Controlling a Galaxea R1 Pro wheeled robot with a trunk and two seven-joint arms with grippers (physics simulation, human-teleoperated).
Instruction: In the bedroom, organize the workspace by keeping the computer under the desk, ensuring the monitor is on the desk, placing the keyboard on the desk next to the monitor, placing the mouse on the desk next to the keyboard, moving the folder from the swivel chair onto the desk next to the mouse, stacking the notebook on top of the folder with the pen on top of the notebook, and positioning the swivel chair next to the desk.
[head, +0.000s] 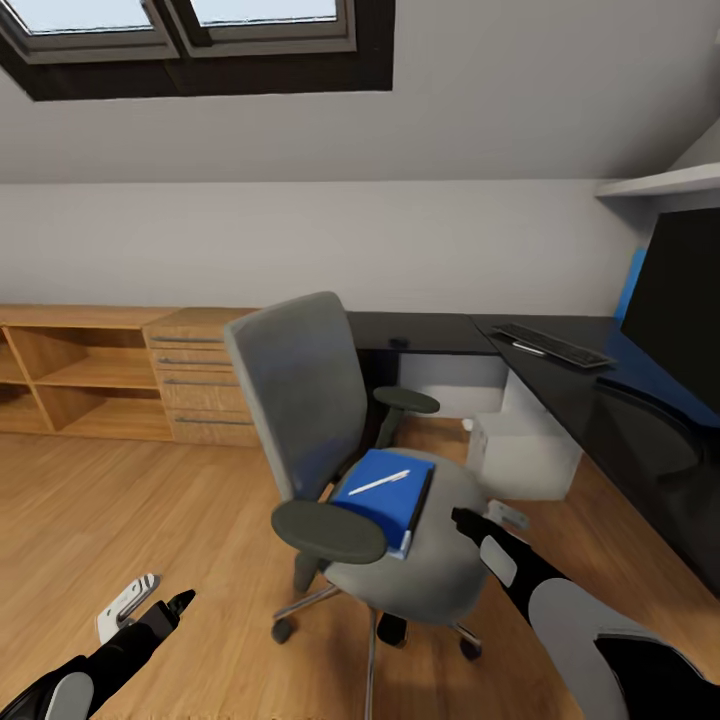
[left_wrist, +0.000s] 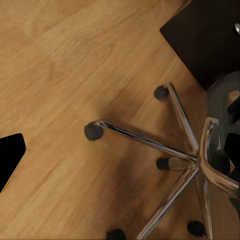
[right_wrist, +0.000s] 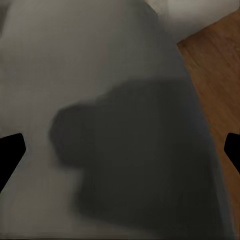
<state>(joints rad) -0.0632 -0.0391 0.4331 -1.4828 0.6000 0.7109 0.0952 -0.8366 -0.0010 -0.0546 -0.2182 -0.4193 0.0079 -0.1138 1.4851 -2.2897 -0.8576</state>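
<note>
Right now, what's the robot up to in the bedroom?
It faces the swivel chair, which stands out on the wood floor apart from the black desk. A blue stack with a white pen on top lies on the seat, unheld. The right gripper hovers over the seat edge beside that stack; the right wrist view shows its fingertips spread over the grey seat. The left gripper hangs low over the floor. The keyboard and monitor are on the desk.
</note>
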